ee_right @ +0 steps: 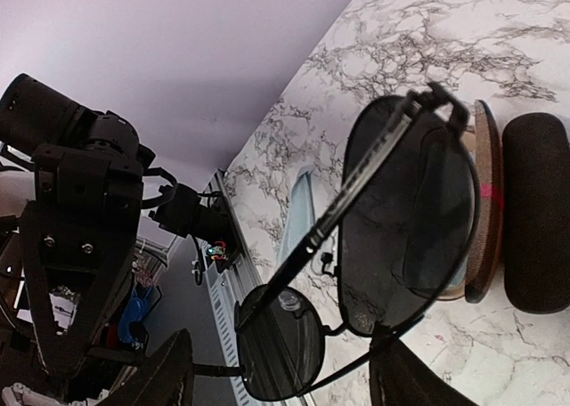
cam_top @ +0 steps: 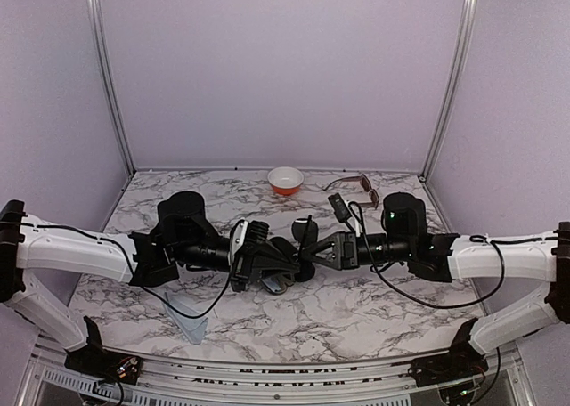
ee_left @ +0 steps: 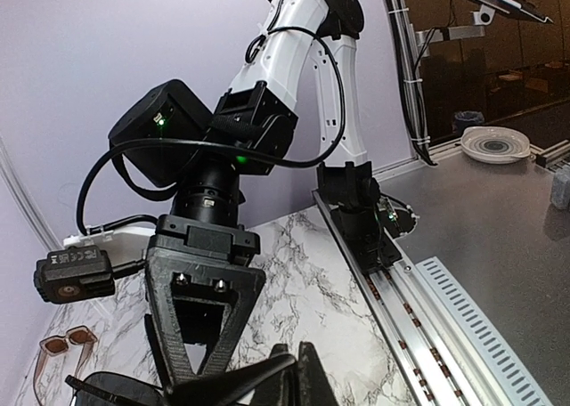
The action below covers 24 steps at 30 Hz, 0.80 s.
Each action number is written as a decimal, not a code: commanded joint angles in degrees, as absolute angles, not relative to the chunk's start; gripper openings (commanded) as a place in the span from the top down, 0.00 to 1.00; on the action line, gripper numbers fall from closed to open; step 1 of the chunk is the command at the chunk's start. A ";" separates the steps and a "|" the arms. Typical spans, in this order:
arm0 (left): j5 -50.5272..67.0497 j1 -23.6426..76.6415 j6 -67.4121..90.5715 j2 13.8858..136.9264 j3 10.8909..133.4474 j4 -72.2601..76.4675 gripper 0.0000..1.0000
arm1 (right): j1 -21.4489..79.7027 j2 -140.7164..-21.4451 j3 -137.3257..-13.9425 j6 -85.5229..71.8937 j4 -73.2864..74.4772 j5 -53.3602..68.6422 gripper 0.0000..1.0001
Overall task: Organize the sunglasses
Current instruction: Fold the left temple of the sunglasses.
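Observation:
The black sunglasses (ee_right: pixel 410 219) with round dark lenses hang in the air between both grippers over the middle of the table (cam_top: pixel 374 317). One thin arm lies folded across the lenses. The other arm runs out sideways to my left gripper (ee_left: pixel 303 370), whose fingers are shut on it. My right gripper (ee_right: pixel 285 379) has its fingers wide apart on either side of one lens. The frame touches its right finger (ee_right: pixel 405 375). In the top view the two grippers, left (cam_top: pixel 272 268) and right (cam_top: pixel 310 253), meet tip to tip. The brown sunglasses (cam_top: pixel 356 187) lie at the back right with their arms unfolded, and also show in the left wrist view (ee_left: pixel 67 344).
A brown case with a red stripe (ee_right: pixel 481 201) and a black case (ee_right: pixel 534 210) lie side by side on the table below the grippers. An orange bowl (cam_top: pixel 285 180) stands at the back centre. A pale blue cloth lies near the front left edge.

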<state>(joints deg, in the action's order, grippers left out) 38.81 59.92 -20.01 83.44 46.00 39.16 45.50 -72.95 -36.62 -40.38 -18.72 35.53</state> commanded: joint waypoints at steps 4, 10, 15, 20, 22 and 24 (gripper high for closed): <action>33.84 60.11 -23.22 85.02 45.62 39.14 1.00 | 45.45 -66.69 -42.14 -33.01 -0.72 30.74 0.28; 34.10 60.38 -23.20 86.03 46.54 39.13 1.00 | 45.24 -66.56 -41.15 -38.04 -6.13 32.42 0.27; 34.12 60.78 -23.16 86.65 47.17 39.11 1.00 | 46.30 -70.88 -40.77 -42.32 -13.73 32.65 0.27; 34.18 61.42 -23.09 86.69 47.29 39.14 1.00 | 46.31 -74.18 -40.76 -44.90 -18.44 32.25 0.27; 34.14 61.65 -22.99 86.70 47.37 39.14 1.00 | 46.32 -75.03 -40.95 -45.18 -19.39 32.50 0.27; 34.19 61.76 -23.11 86.68 47.29 39.11 1.00 | 46.32 -75.80 -41.11 -45.55 -20.38 32.91 0.27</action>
